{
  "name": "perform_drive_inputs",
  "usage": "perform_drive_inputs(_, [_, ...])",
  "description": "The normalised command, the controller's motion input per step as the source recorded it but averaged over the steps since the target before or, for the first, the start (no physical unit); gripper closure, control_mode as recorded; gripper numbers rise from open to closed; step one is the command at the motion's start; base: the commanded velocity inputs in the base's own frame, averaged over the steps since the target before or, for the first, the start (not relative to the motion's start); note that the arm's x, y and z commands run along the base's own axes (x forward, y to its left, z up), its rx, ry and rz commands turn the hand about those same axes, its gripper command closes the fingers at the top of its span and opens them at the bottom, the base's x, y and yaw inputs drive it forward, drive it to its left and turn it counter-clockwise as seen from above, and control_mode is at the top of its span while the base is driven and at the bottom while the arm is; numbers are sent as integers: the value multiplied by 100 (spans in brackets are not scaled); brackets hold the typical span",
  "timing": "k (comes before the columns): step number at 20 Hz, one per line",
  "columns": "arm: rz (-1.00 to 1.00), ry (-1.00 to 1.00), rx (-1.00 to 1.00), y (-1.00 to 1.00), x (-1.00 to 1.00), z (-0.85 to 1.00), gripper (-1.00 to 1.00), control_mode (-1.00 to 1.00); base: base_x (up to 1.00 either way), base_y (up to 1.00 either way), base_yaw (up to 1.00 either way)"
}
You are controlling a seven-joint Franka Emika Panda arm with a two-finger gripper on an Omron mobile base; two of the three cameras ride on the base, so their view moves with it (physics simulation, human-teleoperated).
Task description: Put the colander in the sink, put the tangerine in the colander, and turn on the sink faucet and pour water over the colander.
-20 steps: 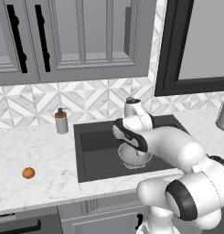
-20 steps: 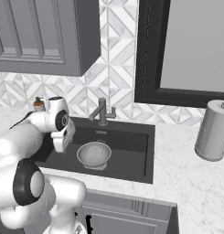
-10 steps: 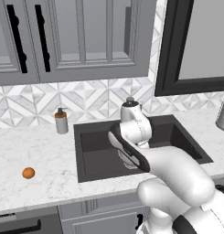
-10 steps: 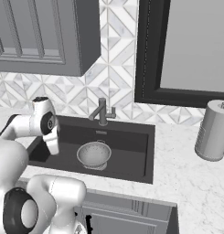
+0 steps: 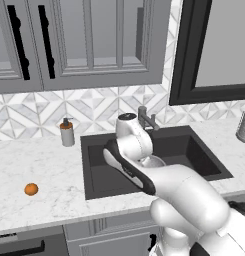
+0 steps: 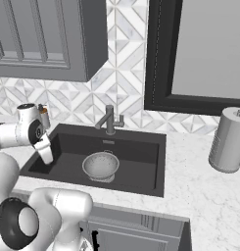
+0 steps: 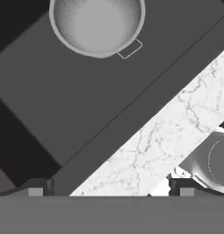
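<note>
The arm's white bulk covers most of the colander (image 6: 101, 165) in the left base view, where only a sliver of its pale rim peeks past the forearm, and the top of the hand view cuts its bowl off. From the right base view it is plain: a round silvery-grey bowl speckled with fine holes, upright on a low ring base on the floor of the sink (image 6: 146, 171), about midway along the basin and toward its front wall, one thin wire handle showing in the hand view. The sink faucet (image 6: 109, 120) stands at the middle of the back rim, its spout angled out over the basin (its lever is too small to read). The tangerine (image 5: 31, 189), a small bright orange ball, lies on the marble worktop (image 5: 39, 175) well left of the sink, near the front edge. The gripper (image 7: 111, 187) hangs over the sink's rim with its fingers spread wide, holding nothing.
</note>
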Motion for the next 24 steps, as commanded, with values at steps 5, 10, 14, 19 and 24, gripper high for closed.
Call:
perform_drive_inputs(5, [34,12,0,51,0,3,-100,-100,0,0,0])
perform_drive_inputs(10, [32,6,0,50,0,0,-100,-100,0,0,0])
perform_drive_inputs(14, [25,-1,0,57,1,0,-100,-100,0,0,0])
perform_drive_inputs(19, [18,0,0,74,1,0,-100,-100,0,0,0])
perform_drive_inputs(24, [12,0,0,83,10,-2,-100,-100,0,0,0])
